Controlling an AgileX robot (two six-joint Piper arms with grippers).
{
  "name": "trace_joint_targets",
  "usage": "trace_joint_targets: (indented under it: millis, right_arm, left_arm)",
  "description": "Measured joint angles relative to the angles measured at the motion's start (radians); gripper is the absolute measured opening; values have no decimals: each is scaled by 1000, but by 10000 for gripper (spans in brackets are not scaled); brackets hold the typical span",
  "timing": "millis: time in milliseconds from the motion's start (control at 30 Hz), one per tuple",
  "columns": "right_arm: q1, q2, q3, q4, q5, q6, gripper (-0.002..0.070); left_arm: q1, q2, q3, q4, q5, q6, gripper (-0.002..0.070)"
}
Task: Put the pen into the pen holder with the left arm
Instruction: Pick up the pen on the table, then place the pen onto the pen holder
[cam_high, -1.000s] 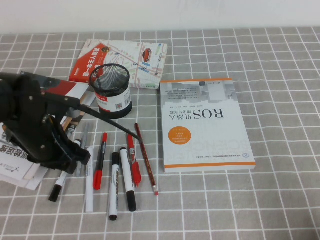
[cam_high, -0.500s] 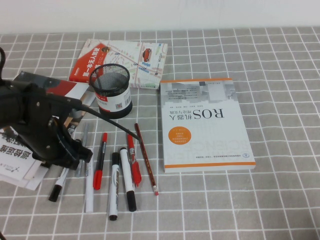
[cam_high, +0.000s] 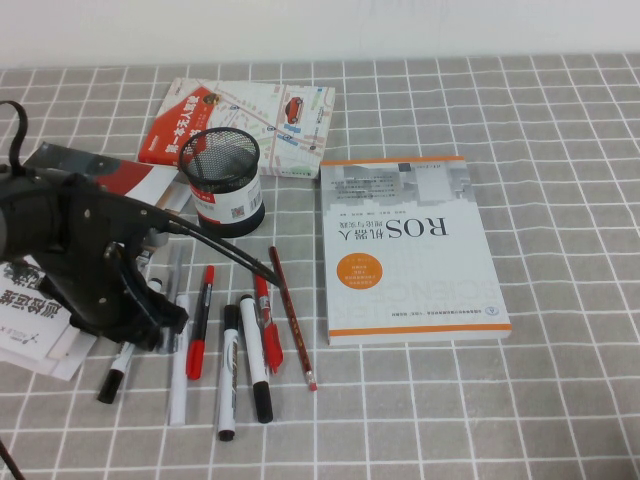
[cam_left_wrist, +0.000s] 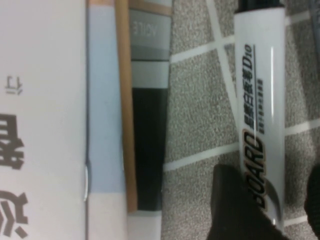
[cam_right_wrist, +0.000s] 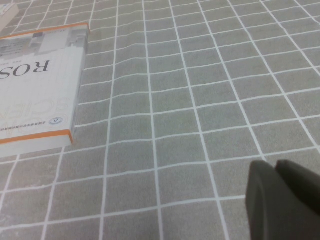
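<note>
The bulky black left arm (cam_high: 70, 250) is down low at the left end of the pen row, well to the left of the big white ROS book (cam_high: 408, 245), and its left gripper (cam_high: 150, 320) sits right over the slim whiteboard marker w/ white barrel and black cap (cam_left_wrist: 260, 125). In the wrist view the fingers (cam_left_wrist: 235, 210) stand apart, one either side of the barrel, not clamped yet. That pen lies flat on the grey checked cloth, just beside the stack of papers and booklets (cam_left_wrist: 45, 120), w/ its black end (cam_high: 112, 385) and part of the white barrel sticking out below the gripper in the high view. The black wire-mesh pen holder (cam_high: 222, 180) w/ red-and-white label stands up-left of the ROS book, empty as far as I can see. Risk as I judge it: the all-white marker (cam_high: 178, 375) and red-capped pen (cam_high: 199, 320) lie close by, so a slightly off closure could nip two at once or roll the pen away; a grip near one end could let it tilt and catch the holder's rim. The right gripper (cam_right_wrist: 280, 200) hovers over bare cloth to the right of the ROS book, tips together.
</note>
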Motion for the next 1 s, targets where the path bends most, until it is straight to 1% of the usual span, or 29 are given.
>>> trace_joint_targets:
  millis: [100,200,467,633,800,1000]
  right_arm:
    - [0,0,0,0,0,0,-15]
    - [0,0,0,0,0,0,-15]
    - [0,0,0,0,0,0,-15]
    - [0,0,0,0,0,0,-15]
    - [0,0,0,0,0,0,-15]
    - [0,0,0,0,0,0,-15]
  left_arm:
    - [0,2,0,-7,4,-1,223]
    - [0,4,0,-21,4,-3,104]
    - [0,-18,0,-5,18,-4,109]
    - [4,-164,14,-41,2,-2,109]
    - [0,-391,83,-113,-183,50,109]
    - [-4,-528,193,-130,-408,68,109]
